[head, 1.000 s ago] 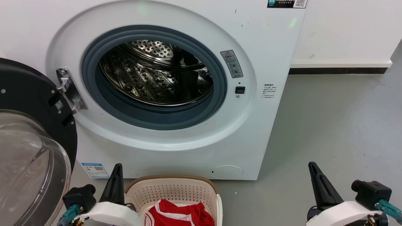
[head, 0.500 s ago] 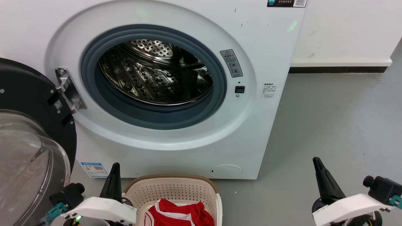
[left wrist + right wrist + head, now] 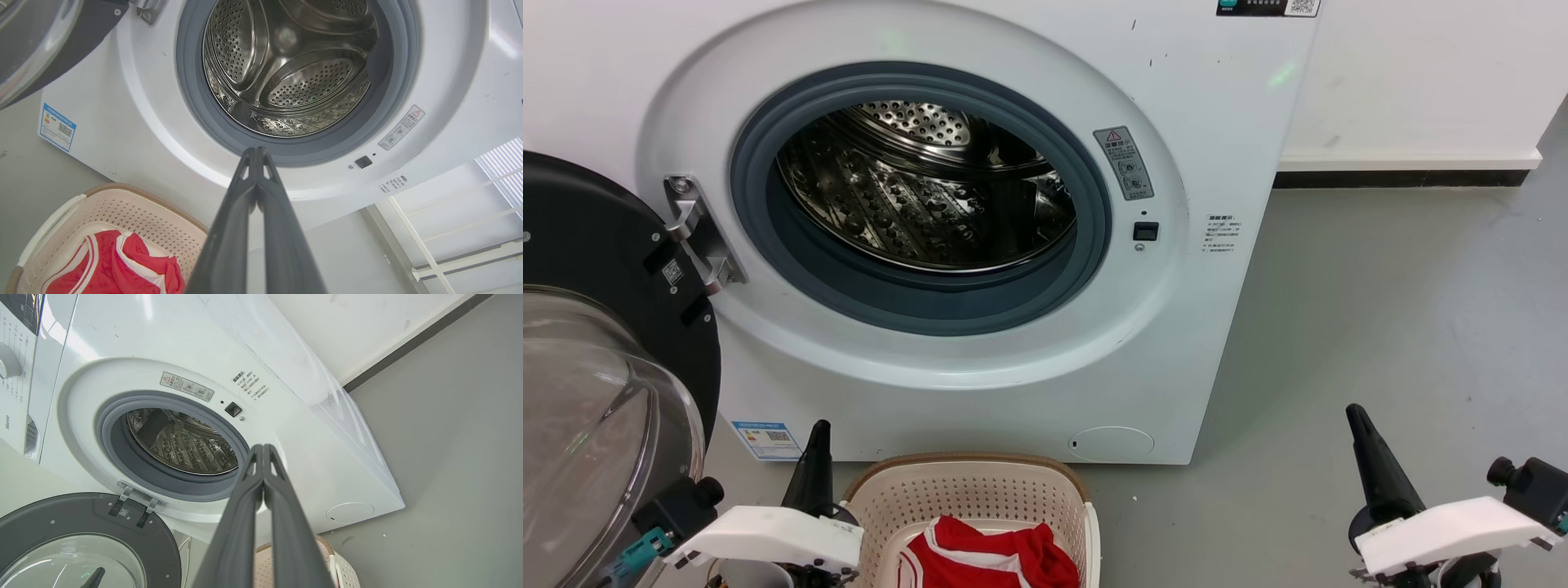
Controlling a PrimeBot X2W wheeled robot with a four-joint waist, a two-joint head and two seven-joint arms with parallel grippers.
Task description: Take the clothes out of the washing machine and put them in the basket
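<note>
White sheet steel fronts the washing machine (image 3: 1029, 384), with its dark-framed door (image 3: 596, 237) open on the left and its perforated drum (image 3: 907, 204) looking bare. On the floor just before the machine's foot stands the basket (image 3: 968, 490). The clothes (image 3: 988, 559) lie heaped toward its near end, with no clear long axis. The left gripper (image 3: 818, 437) hangs beside the basket's left rim, nearer than the right gripper (image 3: 1360, 420). Both are pinched together on nothing. Little seems left to fetch.
</note>
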